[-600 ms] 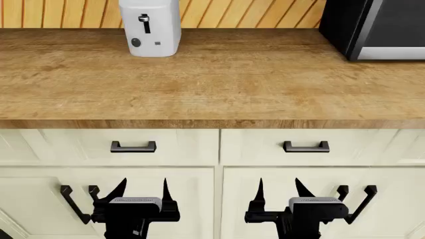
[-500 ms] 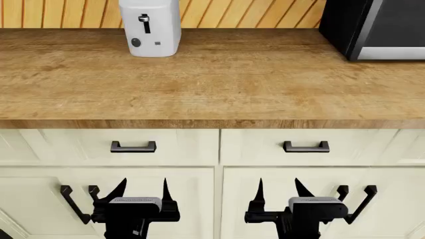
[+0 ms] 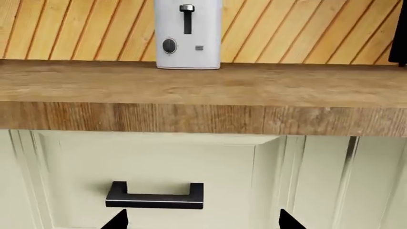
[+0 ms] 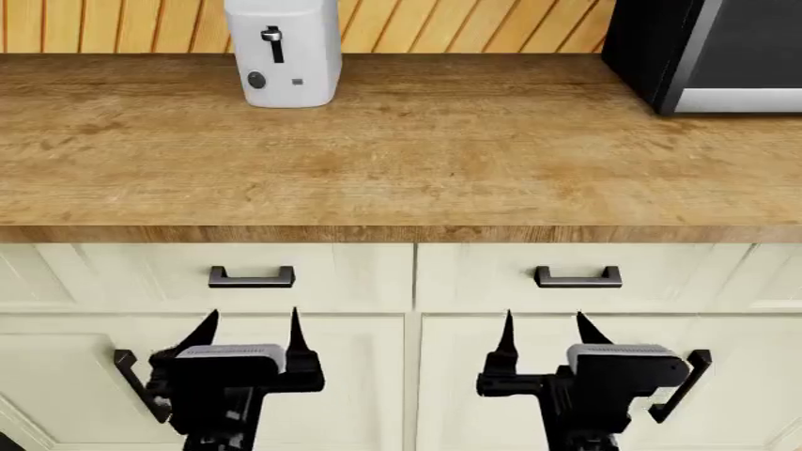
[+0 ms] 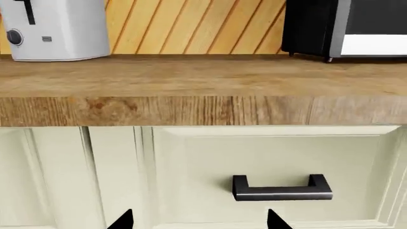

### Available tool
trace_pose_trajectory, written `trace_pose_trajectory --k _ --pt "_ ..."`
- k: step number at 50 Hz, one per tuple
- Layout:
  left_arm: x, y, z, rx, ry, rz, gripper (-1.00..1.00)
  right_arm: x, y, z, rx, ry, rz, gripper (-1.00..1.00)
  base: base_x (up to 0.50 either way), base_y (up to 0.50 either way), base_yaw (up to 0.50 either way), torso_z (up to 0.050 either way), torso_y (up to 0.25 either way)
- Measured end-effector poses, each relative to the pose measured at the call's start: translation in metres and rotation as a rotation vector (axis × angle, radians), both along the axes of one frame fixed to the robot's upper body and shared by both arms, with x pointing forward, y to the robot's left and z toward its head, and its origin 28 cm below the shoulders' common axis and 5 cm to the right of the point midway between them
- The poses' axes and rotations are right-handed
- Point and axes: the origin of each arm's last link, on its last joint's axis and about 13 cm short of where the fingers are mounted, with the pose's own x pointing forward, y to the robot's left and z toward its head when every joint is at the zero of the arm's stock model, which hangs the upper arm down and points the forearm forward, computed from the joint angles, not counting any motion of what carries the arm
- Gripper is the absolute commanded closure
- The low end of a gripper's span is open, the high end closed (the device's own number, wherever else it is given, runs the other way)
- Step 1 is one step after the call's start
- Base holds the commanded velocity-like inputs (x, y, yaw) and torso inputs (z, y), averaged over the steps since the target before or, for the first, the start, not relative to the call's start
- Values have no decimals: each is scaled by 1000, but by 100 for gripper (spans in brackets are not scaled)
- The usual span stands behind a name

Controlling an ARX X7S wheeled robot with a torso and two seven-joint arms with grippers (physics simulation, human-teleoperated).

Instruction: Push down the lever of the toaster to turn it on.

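1. Wooden slat panelling backs a wood-grain countertop (image 4: 414, 150) in the head view, with cream cabinets and drawers below its front edge.
2. Head view: the toaster (image 4: 284, 49) stands at the back edge of the countertop, toward its left end, against the panelling. The lever (image 4: 270, 38) sits at the top of its vertical slot on the toaster's front face, above a round grey knob (image 4: 255, 80). A microwave (image 4: 704, 52) occupies the back right corner.
3. Head view: two black drawer handles (image 4: 251, 276) (image 4: 577, 276) show under the front edge. The left gripper (image 4: 248, 331) and right gripper (image 4: 544, 333) hang low before the cabinet doors, well below the countertop and well apart from the toaster. Each has its pointed fingers spread wide with nothing between them.
4. Left wrist view: the toaster (image 3: 188, 34) is straight ahead on the countertop (image 3: 203, 98), lever (image 3: 186, 8) high in its slot, knob (image 3: 169, 46) lower down. A drawer handle (image 3: 154, 196) lies beneath the front edge. Only two dark fingertips (image 3: 117, 221) show, set wide apart and empty.
5. Right wrist view: the toaster (image 5: 57, 29) is at one side of the countertop (image 5: 203, 90), the microwave (image 5: 346, 28) at the other. A drawer handle (image 5: 281, 189) sits below, with fingertips (image 5: 122, 221) spread and holding nothing.
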Motion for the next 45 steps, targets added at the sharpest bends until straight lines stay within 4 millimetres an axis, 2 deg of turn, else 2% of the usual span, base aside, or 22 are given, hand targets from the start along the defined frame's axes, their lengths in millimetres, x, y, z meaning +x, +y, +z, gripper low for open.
trace_pose_trajectory --k 17,26,35,45 --pt "8 13 100 49 -159 -75 -100 9 -20 102 -55 -167 22 -100 0 0 0 0 0" --pt "12 21 149 22 -189 -112 -100 14 -29 148 -68 -210 39 -100 0 0 0 0 0" --pt "25 31 187 9 -193 -133 -100 24 -35 191 -69 -222 57 -100 0 0 0 0 0" --pt "33 41 215 16 -226 -138 -100 39 -42 220 -49 -218 49 -100 0 0 0 0 0"
